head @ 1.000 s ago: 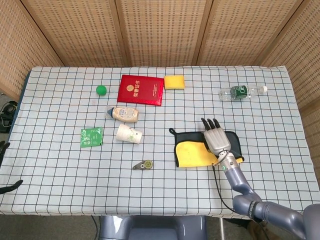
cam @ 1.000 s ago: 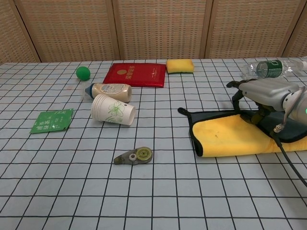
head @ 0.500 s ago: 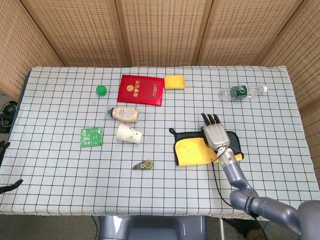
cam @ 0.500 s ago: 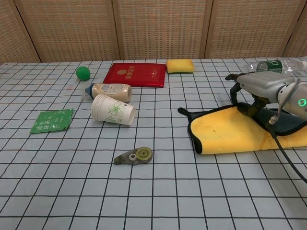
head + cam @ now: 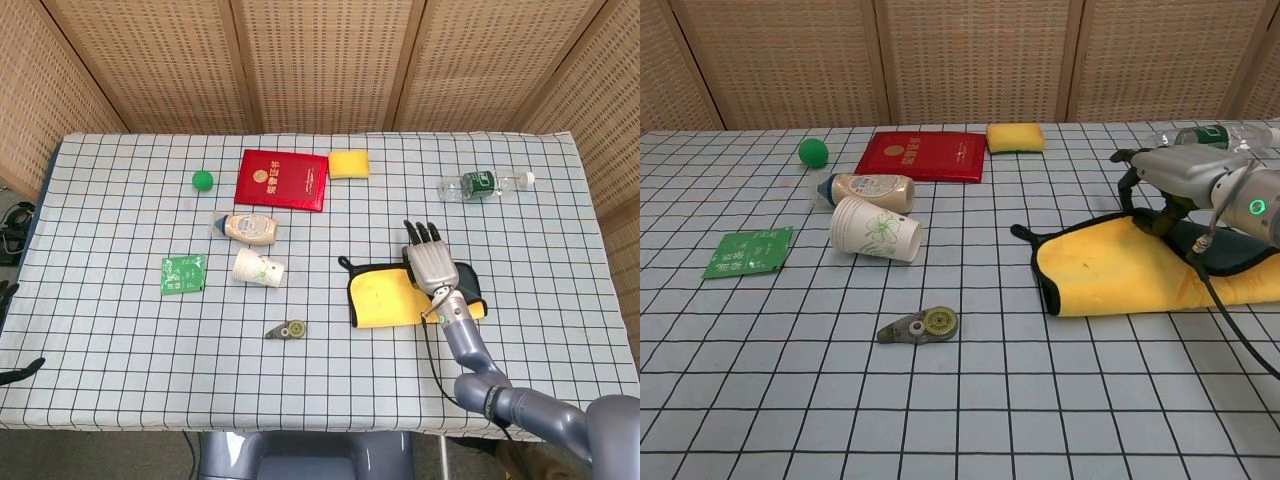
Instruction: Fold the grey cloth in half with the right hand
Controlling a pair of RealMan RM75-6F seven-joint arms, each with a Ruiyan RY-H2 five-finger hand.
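Observation:
The cloth [image 5: 384,300] lies right of centre on the table, grey outside and yellow inside; in the chest view the yellow flap [image 5: 1120,275] is turned up over the dark part [image 5: 1232,256]. My right hand [image 5: 432,265] hovers over the flap's far edge. In the chest view, the right hand [image 5: 1175,176] has its fingers curled down, pinching that edge and lifting it slightly. A small loop sticks out at the cloth's left corner. My left hand shows only at the left edge of the head view.
A lying water bottle [image 5: 481,185] is behind the cloth. A yellow sponge [image 5: 349,164] and red booklet [image 5: 282,180] sit further back. A tipped paper cup [image 5: 258,268], beige bottle [image 5: 249,228], correction-tape roller [image 5: 288,329], green packet [image 5: 183,275] and green ball [image 5: 203,180] lie left.
My right hand has moved away from the table's front edge, drawing the yellow flap with it. The flap's near edge has slid back and covers more of the dark part.

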